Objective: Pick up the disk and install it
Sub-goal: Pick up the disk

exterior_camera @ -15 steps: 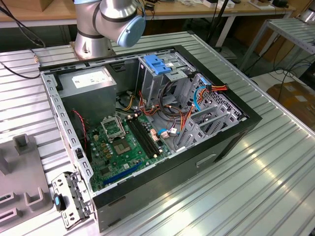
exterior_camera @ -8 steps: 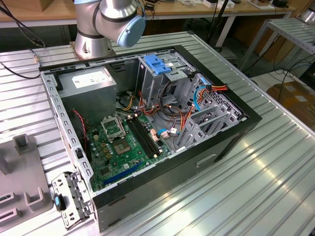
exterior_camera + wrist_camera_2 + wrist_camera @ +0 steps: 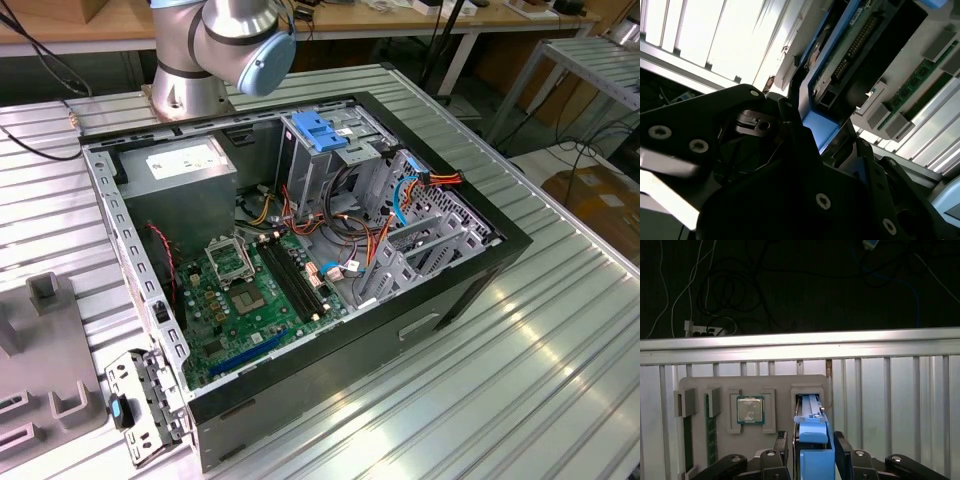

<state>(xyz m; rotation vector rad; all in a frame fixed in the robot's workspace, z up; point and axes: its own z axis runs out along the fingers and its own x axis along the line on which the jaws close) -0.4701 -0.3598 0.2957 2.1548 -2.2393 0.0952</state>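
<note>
You have one gripper (image 3: 811, 436), and it is part open around the one disk (image 3: 815, 452). Its two black fingers (image 3: 781, 446) stand on either side of the disk, not yet pressing it, with the blue rail running between them. In the second wrist view you see the same disk (image 3: 865, 60) from its underside, with its dark board and a row of connector pins. The disk stands on end over the open slot of the single grey tray (image 3: 780, 382). You cannot tell whether its far end sits in that slot or just clear of it.

Beside the slot, the tray carries one square processor chip (image 3: 750, 410) in its own recess. Past that, two green memory sticks (image 3: 710, 435) lie side by side. The tray rests on the ribbed metal surface (image 3: 890, 405).

In the exterior view the tray (image 3: 40, 390) is at the exterior view's left. Just beside it on the same surface lies one open computer case (image 3: 440, 300). Inside the case are one green motherboard (image 3: 240, 300), one grey power-supply box (image 3: 185, 165) and one blue latch (image 3: 320, 130) on top of the drive cage.
</note>
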